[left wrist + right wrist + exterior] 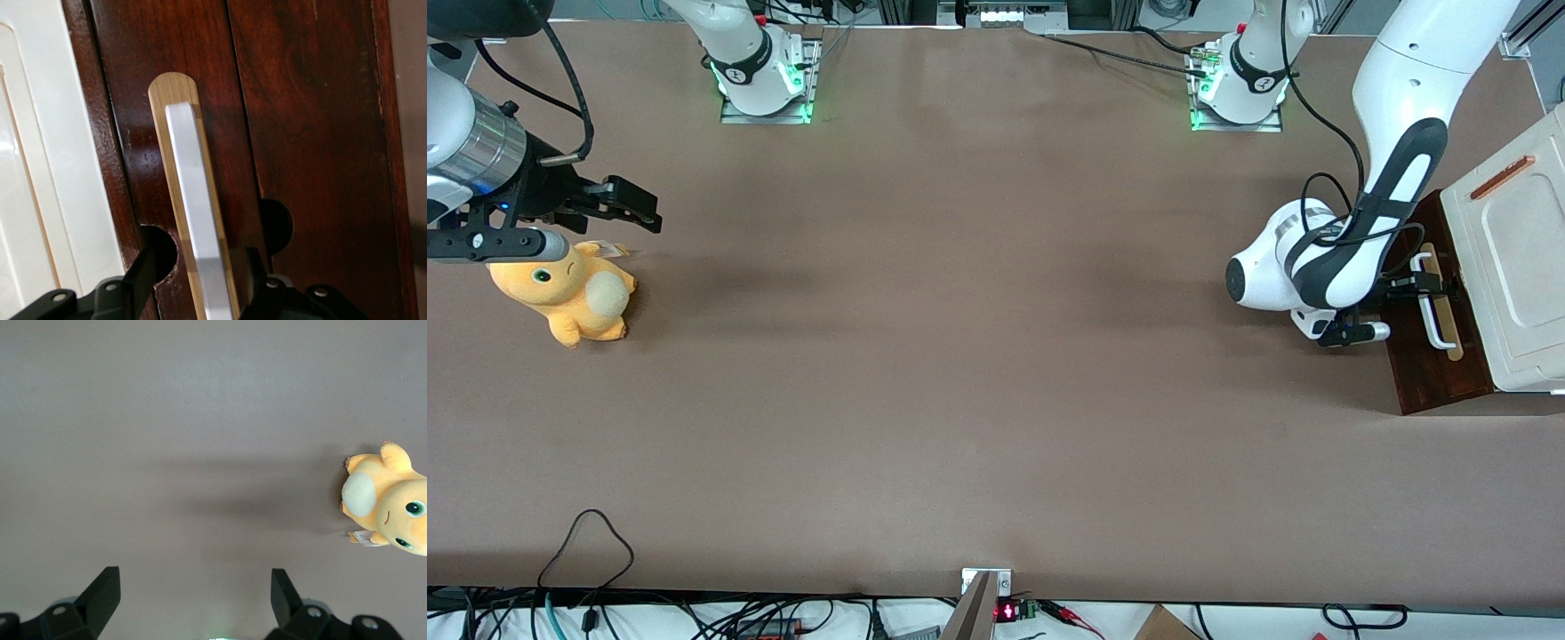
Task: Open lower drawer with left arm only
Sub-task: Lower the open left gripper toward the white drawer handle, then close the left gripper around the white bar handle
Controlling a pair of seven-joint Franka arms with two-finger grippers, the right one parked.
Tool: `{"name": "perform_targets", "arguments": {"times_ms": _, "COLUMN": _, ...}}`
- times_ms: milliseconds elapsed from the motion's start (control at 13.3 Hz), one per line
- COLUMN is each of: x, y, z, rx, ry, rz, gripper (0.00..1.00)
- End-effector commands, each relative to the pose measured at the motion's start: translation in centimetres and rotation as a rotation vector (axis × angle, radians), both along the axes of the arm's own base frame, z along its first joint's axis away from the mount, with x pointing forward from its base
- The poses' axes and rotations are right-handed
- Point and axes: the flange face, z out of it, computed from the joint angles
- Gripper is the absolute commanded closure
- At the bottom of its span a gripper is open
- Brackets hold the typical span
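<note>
**A:** What does the front camera give you?

**B:** My left arm (1352, 240) is bent low over the table (978, 356) at the working arm's end, its white and dark-grey links folded down in front of the cabinet. My gripper (1430, 284) is right at the white bar handle (1430, 307) of the lower drawer (1427, 373). That drawer's dark reddish-brown front juts out from under the cream-white cabinet top (1516, 258), which carries an orange-brown strip (1501, 177). Toward the parked arm's end lies a yellow plush toy (569, 298), well apart from all of this.

**A:** And your own wrist camera?

**B:** There I look straight onto the drawer front (293, 133), dark glossy wood. The tan strip (175, 107) runs along it with the white handle bar (197, 220) on top. My gripper (200, 277) straddles that bar: one black finger (143, 273) sits at one side of it, the other on the opposite side, each near a rounded notch in the wood. The fingers are spread with gaps between them and the bar, so I am released, not clamped on the handle. The cream cabinet top (47, 167) shows beside the drawer.

**A:** The right wrist camera?

**B:** Only bare brown table (200, 453) and the plush toy (387, 513) lying on it
</note>
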Motion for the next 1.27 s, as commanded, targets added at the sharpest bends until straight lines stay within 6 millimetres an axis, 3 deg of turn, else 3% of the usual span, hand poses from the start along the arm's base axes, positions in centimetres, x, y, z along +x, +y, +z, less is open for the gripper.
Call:
{"name": "perform_targets", "arguments": {"times_ms": 0, "x": 0.44, "y": 0.26, "z": -0.44, "rx": -0.006, "ry": -0.004, "rz": -0.017, "gripper": 0.42}}
{"name": "perform_targets", "arguments": {"times_ms": 150, "x": 0.56, "y": 0.31, "z": -0.42, "rx": -0.005, "ry": -0.007, "rz": -0.026, "gripper": 0.43}}
{"name": "perform_targets", "arguments": {"times_ms": 225, "x": 0.59, "y": 0.36, "z": -0.43, "rx": -0.007, "ry": -0.007, "rz": -0.028, "gripper": 0.5}}
{"name": "perform_targets", "arguments": {"times_ms": 375, "x": 0.59, "y": 0.34, "z": -0.52, "rx": -0.008, "ry": -0.005, "rz": -0.03, "gripper": 0.54}}
{"name": "perform_targets", "arguments": {"times_ms": 900, "x": 0.69, "y": 0.99, "z": -0.65, "rx": -0.007, "ry": 0.0, "rz": -0.035, "gripper": 0.55}}
{"name": "perform_targets", "arguments": {"times_ms": 1050, "x": 0.69, "y": 1.06, "z": -0.66, "rx": -0.009, "ry": 0.0, "rz": -0.035, "gripper": 0.66}}
{"name": "perform_targets", "arguments": {"times_ms": 1200, "x": 0.7, "y": 1.06, "z": -0.66, "rx": -0.009, "ry": 0.0, "rz": -0.035, "gripper": 0.69}}
